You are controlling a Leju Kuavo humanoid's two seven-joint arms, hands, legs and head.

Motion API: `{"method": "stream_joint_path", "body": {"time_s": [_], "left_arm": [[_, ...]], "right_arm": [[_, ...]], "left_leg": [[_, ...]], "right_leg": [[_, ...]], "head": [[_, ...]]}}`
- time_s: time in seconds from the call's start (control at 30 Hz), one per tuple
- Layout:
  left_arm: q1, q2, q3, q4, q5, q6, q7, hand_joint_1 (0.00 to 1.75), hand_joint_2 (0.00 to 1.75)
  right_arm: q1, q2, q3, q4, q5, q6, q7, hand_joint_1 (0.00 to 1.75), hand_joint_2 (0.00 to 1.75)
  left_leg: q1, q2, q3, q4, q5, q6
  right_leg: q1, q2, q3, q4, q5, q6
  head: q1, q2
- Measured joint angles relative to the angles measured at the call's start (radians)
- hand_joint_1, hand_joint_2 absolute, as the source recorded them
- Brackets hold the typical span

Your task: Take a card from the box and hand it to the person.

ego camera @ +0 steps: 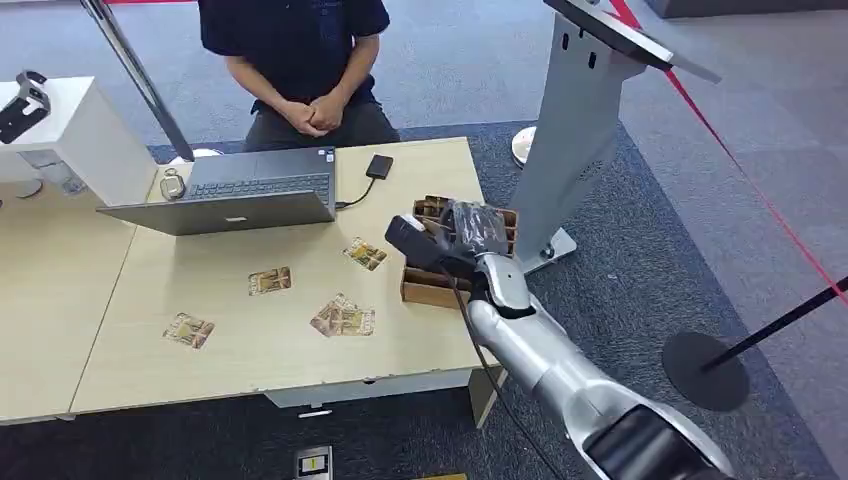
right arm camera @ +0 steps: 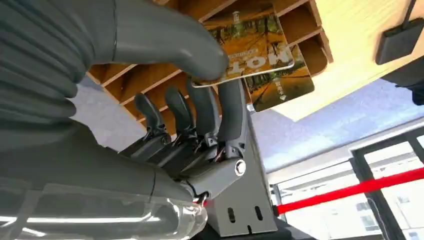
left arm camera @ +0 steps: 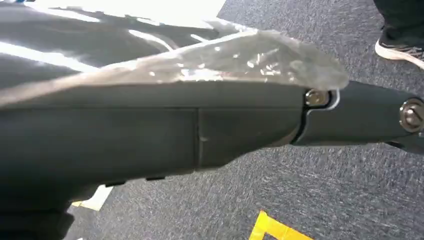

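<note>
A brown cardboard box [ego camera: 428, 290] with slots stands at the table's right edge. My right hand [ego camera: 470, 228] is over it. In the right wrist view the right hand [right arm camera: 165, 115] pinches a yellow-brown printed card [right arm camera: 255, 50] between thumb and a finger, just above the box's dividers [right arm camera: 300, 20]; a second card [right arm camera: 280, 85] stands in a slot behind it. The person [ego camera: 300, 60] sits across the table with clasped hands [ego camera: 315, 115]. My left hand [left arm camera: 350, 115] hangs over the carpet as a dark blurred shape; its fingers' state is unclear.
Several loose cards [ego camera: 342, 318] lie on the table [ego camera: 150, 380]. An open laptop [ego camera: 250, 195] and a small black device [ego camera: 379, 166] sit at the far side. A grey stand [ego camera: 580, 120] rises right of the box, with red barrier tape [ego camera: 740, 170] beyond.
</note>
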Motion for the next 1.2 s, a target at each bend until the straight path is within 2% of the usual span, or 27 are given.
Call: {"method": "stream_joint_path", "body": {"time_s": [1.2], "left_arm": [[0.001, -0.001, 0.003, 0.002, -0.003, 0.0, 0.0, 0.0, 0.0]], "right_arm": [[0.009, -0.012, 0.003, -0.047, 0.015, 0.009, 0.013, 0.0, 1.75]], "left_leg": [[0.0, 0.0, 0.0, 0.0, 0.0, 0.0]], "right_leg": [[0.0, 0.0, 0.0, 0.0, 0.0, 0.0]], "head": [[-0.001, 0.0]]}}
